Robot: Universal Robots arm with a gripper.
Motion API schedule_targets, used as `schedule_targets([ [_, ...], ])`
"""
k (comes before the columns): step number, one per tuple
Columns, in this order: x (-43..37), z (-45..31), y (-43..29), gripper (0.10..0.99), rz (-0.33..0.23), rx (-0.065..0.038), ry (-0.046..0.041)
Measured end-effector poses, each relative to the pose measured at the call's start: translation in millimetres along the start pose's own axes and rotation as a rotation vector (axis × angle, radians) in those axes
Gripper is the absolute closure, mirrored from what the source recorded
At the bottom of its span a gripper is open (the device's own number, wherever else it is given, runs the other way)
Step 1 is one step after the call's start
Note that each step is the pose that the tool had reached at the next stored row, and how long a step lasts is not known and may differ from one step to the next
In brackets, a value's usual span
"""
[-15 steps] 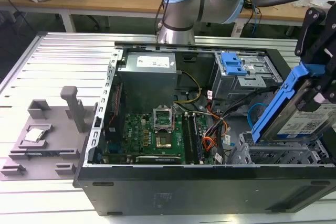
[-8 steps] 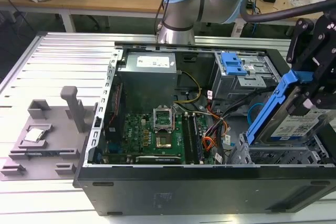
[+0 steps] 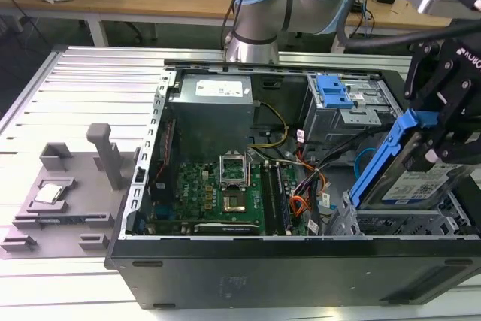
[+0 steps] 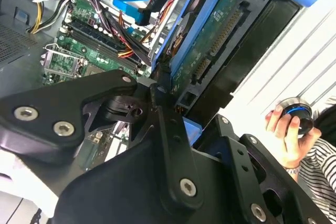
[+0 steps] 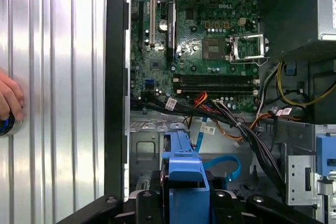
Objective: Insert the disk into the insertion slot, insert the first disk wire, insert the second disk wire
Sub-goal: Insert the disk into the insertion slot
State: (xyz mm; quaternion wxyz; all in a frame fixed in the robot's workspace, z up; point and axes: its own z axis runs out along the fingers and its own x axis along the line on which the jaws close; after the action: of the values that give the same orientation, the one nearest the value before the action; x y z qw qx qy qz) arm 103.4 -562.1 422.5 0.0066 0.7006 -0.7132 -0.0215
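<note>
The disk point(image 3: 421, 184) is a flat grey box with a white label and a bright blue plastic frame. The black gripper point(image 3: 443, 144) squeezes it tight and holds it tilted just over the grey metal insertion slot point(image 3: 398, 225). The slot sits inside the open black computer case point(image 3: 301, 272), beside a green board point(image 3: 218, 195).

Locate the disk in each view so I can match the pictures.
Exterior view: the disk tilted at the exterior view's right, in the gripper.
Second wrist view: its green underside, beyond the black gripper links.
First wrist view: its blue frame edge-on, in front of the blue cable.
Shared landmark: the motherboard.
</note>
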Motion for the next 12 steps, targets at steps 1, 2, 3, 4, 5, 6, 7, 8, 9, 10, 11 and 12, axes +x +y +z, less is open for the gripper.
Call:
schedule_targets([
  [1,0.0,2.1,-0.1,0.722,0.000,0.000,-0.0002],
  [2,0.1,4.1,-0.1,0.722,0.000,0.000,-0.0004],
  [3,0.1,5.9,-0.2,0.722,0.000,0.000,-0.0004],
  [4,0.2,9.3,-0.3,0.722,0.000,0.000,-0.0003],
  [5,0.2,12.2,-0.4,0.722,0.000,0.000,-0.0003],
  [6,0.3,15.3,-0.6,0.722,0.000,0.000,-0.0002],
  [7,0.3,17.1,-0.6,0.722,0.000,0.000,-0.0003],
  [8,0.4,19.5,-0.7,0.722,0.000,0.000,-0.0004],
  [9,0.4,22.2,-0.8,0.722,0.000,0.000,-0.0004],
  [10,0.5,24.0,-0.9,0.722,0.000,0.000,-0.0003],
  [11,0.5,26.2,-1.0,0.722,0.000,0.000,-0.0002],
  [12,0.6,28.5,-1.1,0.722,0.000,0.000,-0.0002],
])
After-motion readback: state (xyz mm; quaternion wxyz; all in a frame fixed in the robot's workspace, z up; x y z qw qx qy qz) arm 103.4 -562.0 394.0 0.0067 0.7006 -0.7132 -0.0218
